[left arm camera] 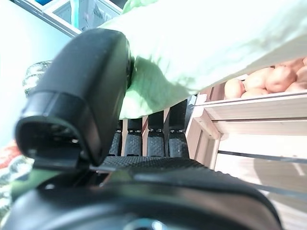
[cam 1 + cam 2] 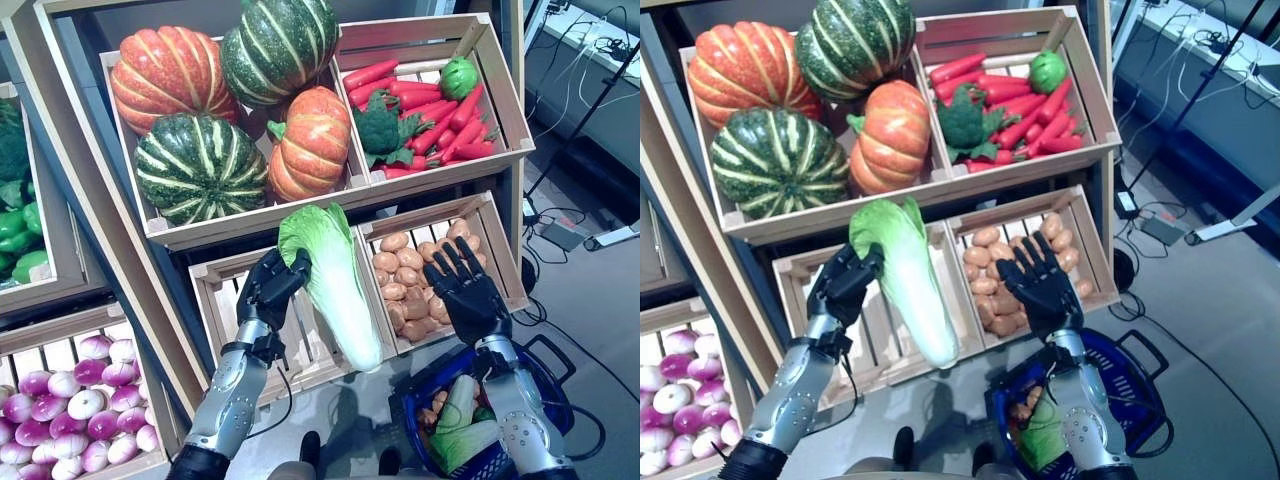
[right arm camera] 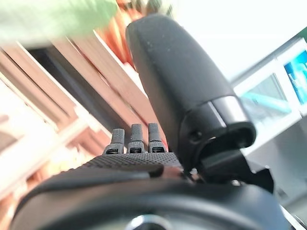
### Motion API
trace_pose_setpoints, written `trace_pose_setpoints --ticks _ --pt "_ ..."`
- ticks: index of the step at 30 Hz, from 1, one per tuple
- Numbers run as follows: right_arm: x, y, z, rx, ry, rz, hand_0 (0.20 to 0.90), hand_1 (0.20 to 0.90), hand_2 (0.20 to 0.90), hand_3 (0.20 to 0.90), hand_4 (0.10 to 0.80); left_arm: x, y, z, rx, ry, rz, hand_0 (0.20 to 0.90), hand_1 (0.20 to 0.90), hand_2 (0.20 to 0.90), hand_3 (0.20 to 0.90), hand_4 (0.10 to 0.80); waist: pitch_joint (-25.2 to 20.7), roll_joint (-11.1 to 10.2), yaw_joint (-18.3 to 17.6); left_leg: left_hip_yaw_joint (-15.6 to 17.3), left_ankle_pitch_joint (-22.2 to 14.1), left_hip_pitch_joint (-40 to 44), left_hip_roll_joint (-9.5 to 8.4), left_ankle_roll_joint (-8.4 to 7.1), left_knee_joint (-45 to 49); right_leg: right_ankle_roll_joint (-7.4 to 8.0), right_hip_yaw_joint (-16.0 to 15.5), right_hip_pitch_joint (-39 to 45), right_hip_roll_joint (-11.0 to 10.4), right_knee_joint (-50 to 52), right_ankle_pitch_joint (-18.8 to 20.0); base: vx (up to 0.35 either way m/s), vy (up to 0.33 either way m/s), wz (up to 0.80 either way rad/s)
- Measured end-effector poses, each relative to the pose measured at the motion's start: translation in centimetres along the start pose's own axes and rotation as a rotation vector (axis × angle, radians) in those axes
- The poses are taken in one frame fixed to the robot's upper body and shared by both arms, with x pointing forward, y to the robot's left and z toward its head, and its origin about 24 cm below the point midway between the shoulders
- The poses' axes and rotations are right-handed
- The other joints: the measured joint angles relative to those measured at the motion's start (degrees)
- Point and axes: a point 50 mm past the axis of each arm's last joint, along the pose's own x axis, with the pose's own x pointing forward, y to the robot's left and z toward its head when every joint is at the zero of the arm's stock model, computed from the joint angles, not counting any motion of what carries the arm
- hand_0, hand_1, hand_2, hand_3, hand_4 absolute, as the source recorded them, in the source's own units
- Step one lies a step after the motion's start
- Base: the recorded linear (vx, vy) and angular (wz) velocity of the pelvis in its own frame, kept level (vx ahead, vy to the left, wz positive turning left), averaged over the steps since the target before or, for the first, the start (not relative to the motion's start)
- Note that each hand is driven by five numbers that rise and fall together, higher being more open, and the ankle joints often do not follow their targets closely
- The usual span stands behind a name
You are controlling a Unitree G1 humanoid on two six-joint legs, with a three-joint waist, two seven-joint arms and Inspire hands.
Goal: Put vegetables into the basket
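My left hand [image 2: 271, 285] is shut on a long napa cabbage [image 2: 331, 280], green leaves up and white stem hanging down, held in front of the lower wooden crates. In the left wrist view the thumb [image 1: 79, 105] presses against the pale cabbage [image 1: 201, 52]. My right hand [image 2: 466, 290] is open with fingers spread, empty, just right of the cabbage and in front of the potato crate [image 2: 410, 270]. The blue basket [image 2: 545, 385] sits on the floor at lower right, under my right forearm, holding green and white vegetables [image 2: 458, 420].
The upper crates hold striped green and orange pumpkins [image 2: 200, 165] and carrots with broccoli [image 2: 430, 115]. A slatted crate [image 2: 300, 340] lies behind the cabbage. Purple-white turnips [image 2: 70, 410] fill a crate at lower left, green peppers [image 2: 20, 235] at far left. Cables lie on the floor at right.
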Motion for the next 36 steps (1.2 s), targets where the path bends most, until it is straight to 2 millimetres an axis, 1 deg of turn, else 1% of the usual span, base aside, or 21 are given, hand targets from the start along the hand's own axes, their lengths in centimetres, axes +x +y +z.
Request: trace_pose_setpoints --ticks 1,3,5,9,10,14,18,20,25,27,36 --pt "0.1 0.2 -0.2 -0.003 0.026 0.025 0.9 0.9 0.9 0.9 0.8 0.0 0.0 0.0 0.003 0.0 -0.001 0.3 0.3 0.3 0.3 0.4 -0.07 -0.11 0.03 0.0 0.0 -0.01 -0.01 0.0 0.0 0.01 -0.01 -0.01 -0.02 0.0 0.0 0.0 0.0 0.0" --pt "0.2 0.9 -1.4 -0.02 0.142 0.107 0.9 0.9 0.9 0.9 0.8 0.0 0.1 0.2 0.023 -0.002 -0.007 0.3 0.3 0.3 0.3 0.4 -0.38 -0.5 0.25 -0.02 -0.02 -0.07 -0.03 0.02 0.0 0.02 -0.04 -0.05 -0.04 -0.01 0.0 0.0 0.0 0.0" --pt "0.0 1.1 -2.1 -0.052 0.231 0.155 0.9 0.9 0.9 0.9 0.8 0.0 0.1 0.4 0.045 -0.008 -0.015 0.3 0.3 0.3 0.3 0.4 -0.49 -0.65 0.56 -0.02 -0.02 -0.2 -0.09 0.02 0.0 0.02 -0.15 -0.12 -0.11 -0.01 0.0 0.002 0.004 0.02" --pt "-0.5 1.1 -2.5 -0.083 0.347 0.23 0.9 0.9 0.9 0.9 0.8 0.0 0.5 1.0 0.08 -0.012 -0.019 0.3 0.3 0.3 0.3 0.4 -0.5 -0.65 0.73 -0.03 -0.03 -0.21 -0.18 0.05 0.0 0.06 -0.14 -0.15 -0.22 -0.01 0.02 0.0 0.0 0.0" --pt "-0.5 1.1 -2.5 -0.083 0.347 0.23 0.9 0.9 0.9 0.9 0.8 0.0 0.5 1.0 0.08 -0.012 -0.019 0.3 0.3 0.3 0.3 0.4 -0.5 -0.65 0.73 -0.03 -0.03 -0.21 -0.18 0.05 0.0 0.06 -0.14 -0.15 -0.22 -0.01 0.02 0.0 0.0 0.0" --pt "-0.8 1.0 -2.5 -0.112 0.464 0.314 0.9 0.9 0.9 0.9 0.8 -0.1 0.4 0.9 0.095 -0.004 -0.032 0.3 0.3 0.3 0.3 0.4 -0.55 -0.71 0.82 -0.09 -0.03 -0.18 -0.17 0.05 0.0 0.06 -0.15 -0.12 -0.19 -0.02 0.02 0.008 -0.004 0.0" --pt "-1.0 1.0 -2.7 -0.125 0.514 0.331 0.9 0.9 0.9 0.9 0.8 -0.2 0.4 0.7 0.109 0.009 -0.047 0.3 0.3 0.3 0.3 0.4 -0.63 -0.84 0.8 -0.08 -0.03 -0.17 -0.17 0.06 0.01 0.07 -0.14 -0.12 -0.18 -0.02 0.02 0.0 0.0 0.0" --pt "-1.2 0.9 -2.7 -0.165 0.541 0.35 0.9 0.9 0.9 0.9 0.8 -0.2 0.3 0.7 0.11 0.012 -0.054 0.3 0.3 0.3 0.3 0.4 -0.67 -0.9 0.79 -0.08 -0.03 -0.17 -0.17 0.06 0.0 0.08 -0.12 -0.12 -0.19 -0.03 0.02 0.0 0.0 0.0" --pt "-1.4 0.6 -2.7 -0.181 0.575 0.344 0.9 0.9 0.9 0.9 0.8 -0.2 0.2 0.5 0.111 0.017 -0.062 0.3 0.3 0.3 0.3 0.4 -0.71 -0.96 0.8 -0.08 -0.03 -0.16 -0.17 0.06 0.01 0.08 -0.11 -0.12 -0.19 -0.03 0.02 0.0 0.0 0.0" --pt "-1.5 0.5 -2.9 -0.212 0.587 0.344 0.9 0.9 0.9 0.9 0.8 -0.3 0.2 0.5 0.11 0.018 -0.065 0.3 0.3 0.3 0.3 0.4 -0.71 -0.96 0.79 -0.08 -0.03 -0.16 -0.17 0.06 0.01 0.08 -0.09 -0.12 -0.19 -0.03 0.02 0.0 0.0 0.0" --pt "-1.5 0.6 -3.2 -0.205 0.618 0.35 0.9 0.9 0.9 0.9 0.8 -0.3 0.1 0.5 0.109 0.017 -0.071 0.3 0.3 0.3 0.3 0.4 -0.71 -0.97 0.89 -0.09 -0.03 -0.15 -0.17 0.06 0.01 0.08 -0.11 -0.09 -0.19 -0.03 0.03 0.0 0.0 0.0"
